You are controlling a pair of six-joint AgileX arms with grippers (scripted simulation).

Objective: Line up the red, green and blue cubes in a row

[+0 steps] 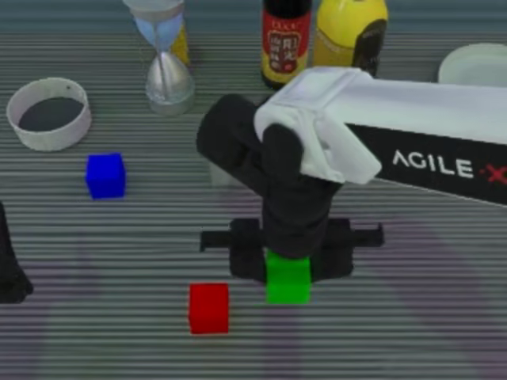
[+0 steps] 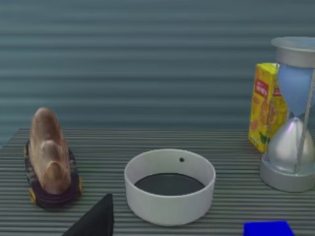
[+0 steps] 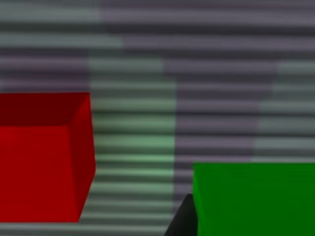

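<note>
Right gripper (image 1: 288, 273) over the green cube (image 1: 287, 280), seemingly clamped on it, red cube (image 1: 209, 308) near at eight o'clock, blue cube (image 1: 105, 175) well apart at ten o'clock, left gripper's grip impossible to tell.

The red cube (image 1: 208, 308), green cube (image 1: 287, 279) and blue cube (image 1: 105, 175) are seen as smooth, plain plastic. The bench (image 1: 412, 317) is finished matt with fine ribbed stripes. A polished metal sheen is shown by the hourglass (image 1: 168, 59) base, with clear glass above. The white ring (image 1: 47, 113) looks matt. The bottle (image 1: 285, 41) is glossy and paper-labelled.
</note>
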